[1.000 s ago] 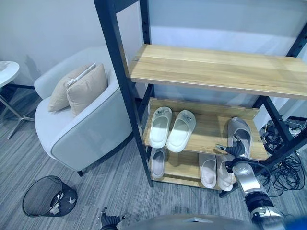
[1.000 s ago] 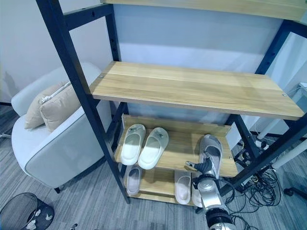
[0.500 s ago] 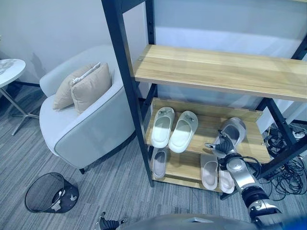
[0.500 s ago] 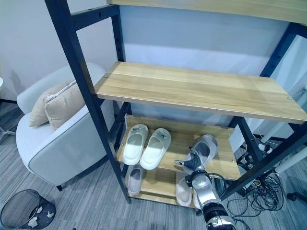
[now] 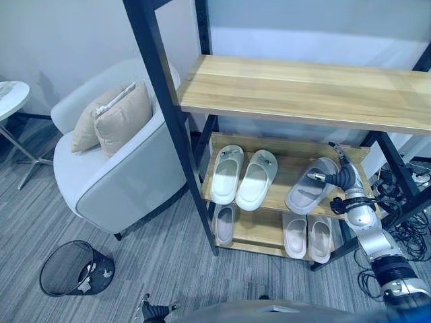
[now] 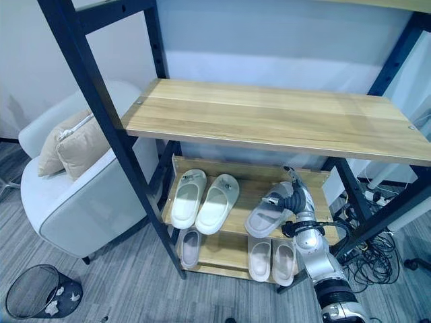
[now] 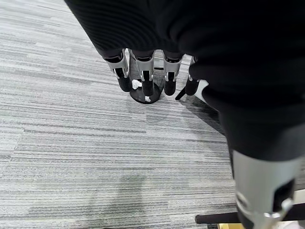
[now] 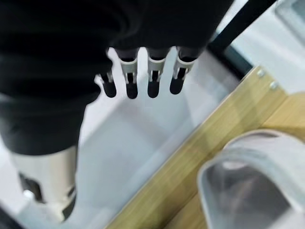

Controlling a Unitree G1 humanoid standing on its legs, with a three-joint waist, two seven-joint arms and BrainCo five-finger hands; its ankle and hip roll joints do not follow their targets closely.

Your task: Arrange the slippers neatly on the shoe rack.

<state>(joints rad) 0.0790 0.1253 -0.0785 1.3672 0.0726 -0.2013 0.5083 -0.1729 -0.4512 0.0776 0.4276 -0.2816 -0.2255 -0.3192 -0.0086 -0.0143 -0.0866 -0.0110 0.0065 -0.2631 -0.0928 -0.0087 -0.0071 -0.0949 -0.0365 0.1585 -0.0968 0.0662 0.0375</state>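
Presently, the grey open-toe slipper [image 5: 310, 187] lies skewed on the wooden middle shelf [image 5: 289, 176] — heel at the front edge. The right hand [image 5: 341, 177], fingers straight and loose, is beside its toe. Risk: a further push could tip it off.

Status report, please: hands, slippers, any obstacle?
Right hand open, beside grey slipper lying askew on middle shelf. Left hand open, idle over floor. White pair neat. Nothing blocking.
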